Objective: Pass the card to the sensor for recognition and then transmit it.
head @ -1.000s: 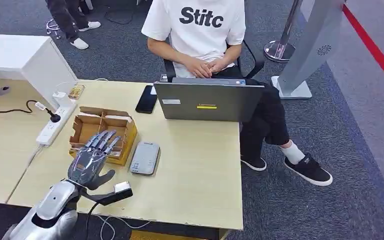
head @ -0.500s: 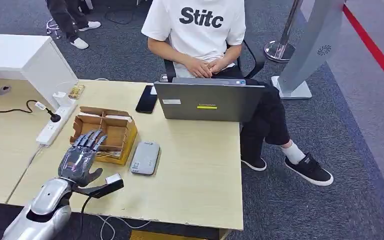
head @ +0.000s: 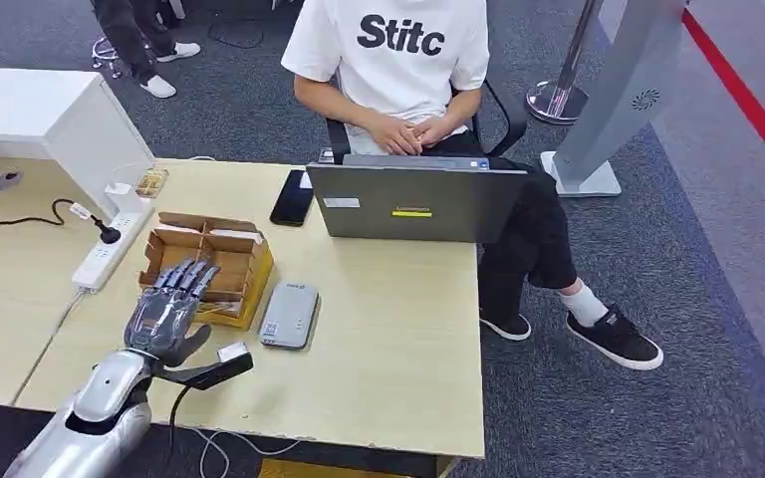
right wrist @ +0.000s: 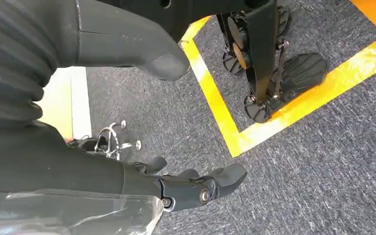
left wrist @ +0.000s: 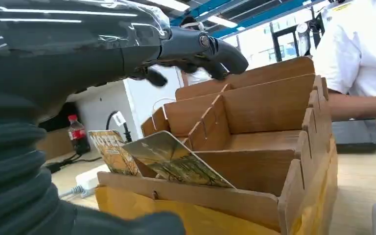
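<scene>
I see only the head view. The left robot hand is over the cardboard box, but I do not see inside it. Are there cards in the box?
Observer: Yes. The left wrist view shows two cards leaning in the box's compartment nearest that camera.
Operator: Does the left robot hand hold one?
Observer: No. Its fingers hover above the box, apart from the cards.
Operator: Where is the right robot hand?
Observer: It hangs over grey carpet with a yellow line, holding nothing.
</scene>
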`<control>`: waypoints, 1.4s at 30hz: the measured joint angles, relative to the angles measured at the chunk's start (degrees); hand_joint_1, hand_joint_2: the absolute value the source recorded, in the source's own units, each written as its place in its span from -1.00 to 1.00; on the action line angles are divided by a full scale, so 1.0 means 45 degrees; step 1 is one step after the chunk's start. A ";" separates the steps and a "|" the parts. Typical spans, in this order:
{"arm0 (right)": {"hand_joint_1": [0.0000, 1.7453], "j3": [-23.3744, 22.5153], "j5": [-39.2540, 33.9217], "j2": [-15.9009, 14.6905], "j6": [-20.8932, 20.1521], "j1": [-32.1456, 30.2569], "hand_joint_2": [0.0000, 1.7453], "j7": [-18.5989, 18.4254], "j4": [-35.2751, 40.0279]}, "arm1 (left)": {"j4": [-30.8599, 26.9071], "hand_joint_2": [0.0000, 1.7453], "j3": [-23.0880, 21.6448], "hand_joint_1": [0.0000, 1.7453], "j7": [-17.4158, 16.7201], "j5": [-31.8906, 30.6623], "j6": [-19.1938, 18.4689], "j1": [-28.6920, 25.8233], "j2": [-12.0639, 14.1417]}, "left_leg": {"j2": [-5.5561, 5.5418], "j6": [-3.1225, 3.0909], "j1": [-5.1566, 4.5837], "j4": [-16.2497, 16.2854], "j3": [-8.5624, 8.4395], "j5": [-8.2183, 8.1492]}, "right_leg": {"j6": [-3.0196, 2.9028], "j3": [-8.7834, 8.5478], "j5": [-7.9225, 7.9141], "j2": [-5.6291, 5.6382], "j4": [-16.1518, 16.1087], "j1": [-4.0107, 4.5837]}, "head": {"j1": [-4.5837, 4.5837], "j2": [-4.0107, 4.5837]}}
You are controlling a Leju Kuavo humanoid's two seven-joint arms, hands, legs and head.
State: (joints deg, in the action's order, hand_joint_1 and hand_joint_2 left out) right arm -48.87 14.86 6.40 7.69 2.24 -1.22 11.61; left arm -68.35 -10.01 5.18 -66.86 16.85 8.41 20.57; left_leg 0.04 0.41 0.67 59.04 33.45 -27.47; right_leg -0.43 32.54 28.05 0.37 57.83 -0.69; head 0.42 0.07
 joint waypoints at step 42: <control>-1.00 -0.0471 0.0544 0.0131 -0.0238 0.0196 1.00 0.0083 -0.0005 | 0.0981 1.00 0.2186 1.00 0.0219 0.0879 0.1855 0.3554 0.0452 | -0.0007 -0.0005 -0.0002 0.0002 0.0002 0.0028 | -0.0007 0.0003 -0.0021 -0.0007 0.0004 0.0000 | -0.0005 0.0000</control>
State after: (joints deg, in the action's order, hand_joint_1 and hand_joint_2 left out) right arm -50.99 17.31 6.99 6.62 3.13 -0.85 11.58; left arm -63.94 -0.18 6.16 -62.90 25.20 24.40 22.60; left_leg 0.01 0.39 0.66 59.05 33.46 -27.34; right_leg -0.46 32.56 27.96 0.34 57.84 -0.69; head 0.39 0.07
